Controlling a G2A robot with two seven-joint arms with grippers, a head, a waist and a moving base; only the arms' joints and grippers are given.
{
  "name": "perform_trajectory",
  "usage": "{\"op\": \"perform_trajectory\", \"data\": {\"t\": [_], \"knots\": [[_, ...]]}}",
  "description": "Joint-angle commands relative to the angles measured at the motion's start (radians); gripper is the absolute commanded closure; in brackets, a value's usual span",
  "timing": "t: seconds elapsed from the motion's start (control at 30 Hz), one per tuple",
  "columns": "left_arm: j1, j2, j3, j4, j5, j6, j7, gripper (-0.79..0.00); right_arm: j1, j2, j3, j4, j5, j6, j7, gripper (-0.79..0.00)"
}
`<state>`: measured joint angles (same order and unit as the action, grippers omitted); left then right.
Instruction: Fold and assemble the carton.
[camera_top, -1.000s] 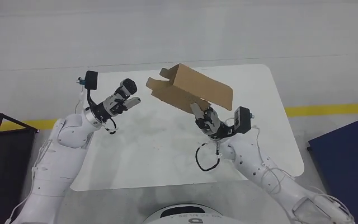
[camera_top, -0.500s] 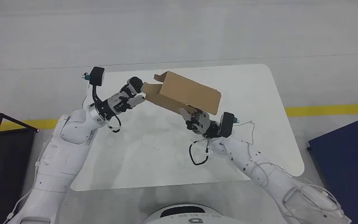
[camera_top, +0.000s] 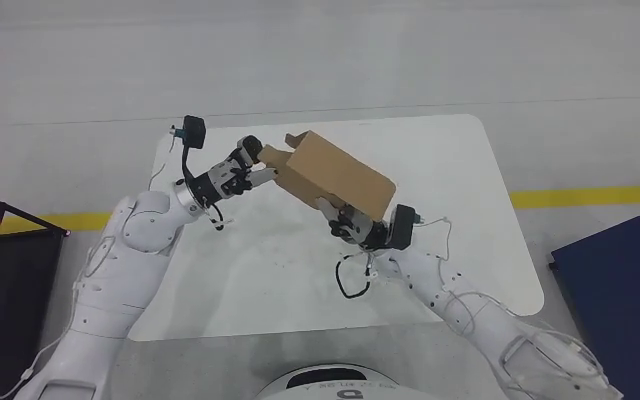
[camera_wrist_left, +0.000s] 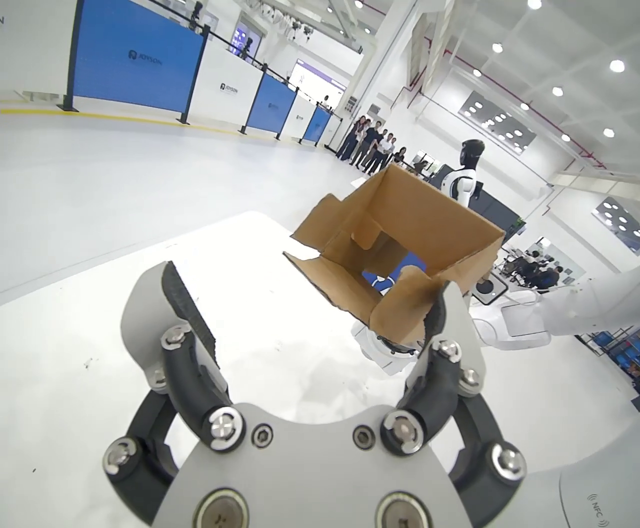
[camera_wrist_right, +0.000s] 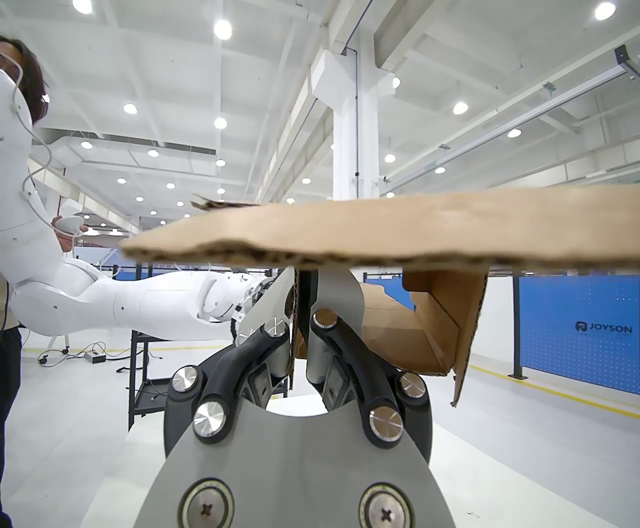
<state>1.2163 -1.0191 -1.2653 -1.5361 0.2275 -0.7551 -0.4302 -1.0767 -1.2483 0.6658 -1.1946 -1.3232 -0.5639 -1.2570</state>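
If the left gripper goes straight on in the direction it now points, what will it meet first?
Most likely the carton: its open end, with loose flaps, lies straight ahead of the open left gripper, and one flap seems to touch it. The exact depth is unclear.

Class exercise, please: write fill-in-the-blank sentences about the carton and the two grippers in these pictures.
The right gripper is ___ on a wall of the carton.
The left gripper is ___, beside the carton's flaps.
The carton is made of brown ___.
The table is coloured ___.
Missing words: shut; open; cardboard; white.
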Motion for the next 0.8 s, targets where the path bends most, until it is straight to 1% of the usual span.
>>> {"op": "perform_trajectory", "data": {"t": [0.0,0.17,0.3,0.4,0.77], "knots": [[0.009,0.002,-0.013,0.003,-0.005,-0.002,0.006,-0.785,-0.007,0.001,0.005,-0.007,-0.004,0.002,-0.001,0.0],[0.024,0.005,-0.028,-0.014,0.019,0.015,-0.001,-0.785,-0.018,0.003,0.013,-0.02,-0.026,0.0,0.001,0.0],[0.016,0.002,0.004,-0.046,0.085,0.038,-0.032,-0.785,-0.02,0.003,0.016,-0.029,-0.053,-0.007,0.008,0.0],[0.01,-0.002,0.02,-0.057,0.1,0.054,-0.021,-0.785,-0.023,0.001,0.018,-0.036,-0.068,-0.007,0.012,0.0],[0.024,0.002,0.004,-0.073,0.122,0.044,-0.025,-0.785,-0.044,-0.003,0.032,-0.037,-0.096,0.0,0.013,0.0]]}}
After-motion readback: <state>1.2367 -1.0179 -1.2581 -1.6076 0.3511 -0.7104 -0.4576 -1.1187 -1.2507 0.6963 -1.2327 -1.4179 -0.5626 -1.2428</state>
